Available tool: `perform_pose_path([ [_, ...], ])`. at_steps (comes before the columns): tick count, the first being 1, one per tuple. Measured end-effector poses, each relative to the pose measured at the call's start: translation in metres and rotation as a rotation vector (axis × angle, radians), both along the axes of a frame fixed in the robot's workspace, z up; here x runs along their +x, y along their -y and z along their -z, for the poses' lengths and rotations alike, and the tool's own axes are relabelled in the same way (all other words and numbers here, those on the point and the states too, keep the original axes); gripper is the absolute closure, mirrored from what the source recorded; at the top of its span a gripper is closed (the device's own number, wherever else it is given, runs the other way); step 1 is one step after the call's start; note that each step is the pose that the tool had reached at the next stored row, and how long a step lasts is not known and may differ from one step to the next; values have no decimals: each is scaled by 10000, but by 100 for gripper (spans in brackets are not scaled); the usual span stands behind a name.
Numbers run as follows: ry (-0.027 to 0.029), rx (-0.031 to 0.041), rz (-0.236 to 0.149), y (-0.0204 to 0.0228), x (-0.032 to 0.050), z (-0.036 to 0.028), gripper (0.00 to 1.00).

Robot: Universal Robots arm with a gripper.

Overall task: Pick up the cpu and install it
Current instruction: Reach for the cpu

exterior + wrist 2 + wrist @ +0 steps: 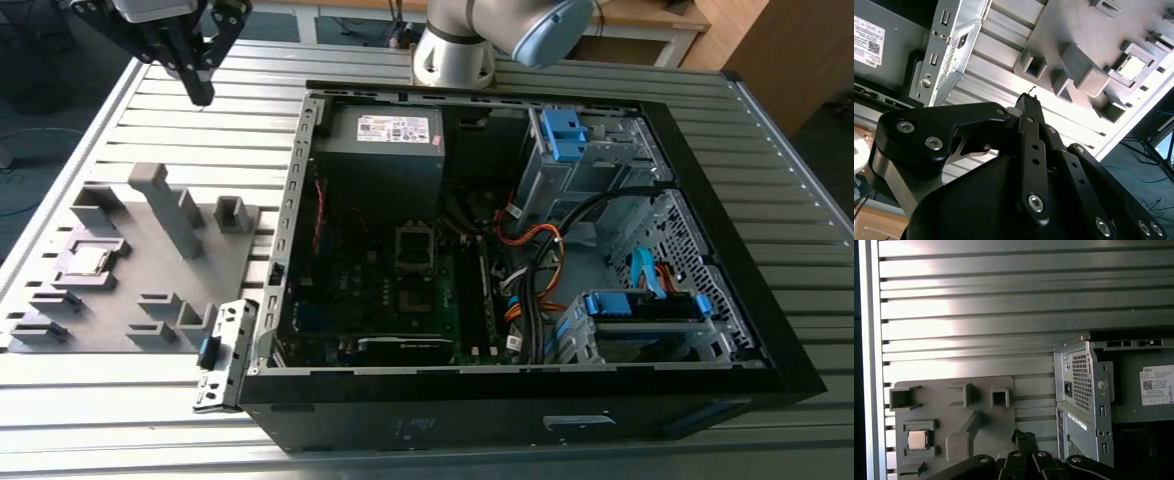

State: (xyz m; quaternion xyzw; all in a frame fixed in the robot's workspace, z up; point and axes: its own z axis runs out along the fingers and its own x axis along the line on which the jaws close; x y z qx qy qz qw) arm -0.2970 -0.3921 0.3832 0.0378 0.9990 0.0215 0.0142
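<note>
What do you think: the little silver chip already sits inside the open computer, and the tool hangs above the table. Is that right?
Not quite. The cpu is not inside the computer case; it lies in a pocket of the grey tray beside the case, as the exterior view shows. The tool does hang above the table.

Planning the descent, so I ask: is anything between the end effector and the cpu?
Nothing covers the cpu; it lies open in its tray recess. The end effector hangs high, beyond the tray. A tall tray block stands between them, likely blocking only a low sideways approach.
</note>
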Motion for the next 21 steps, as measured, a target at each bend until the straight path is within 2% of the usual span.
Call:
perform_pose_path([
  [7,0,0,1,-4,-214,25,89],
  [21,0,-1,1,-7,-580,72,89],
])
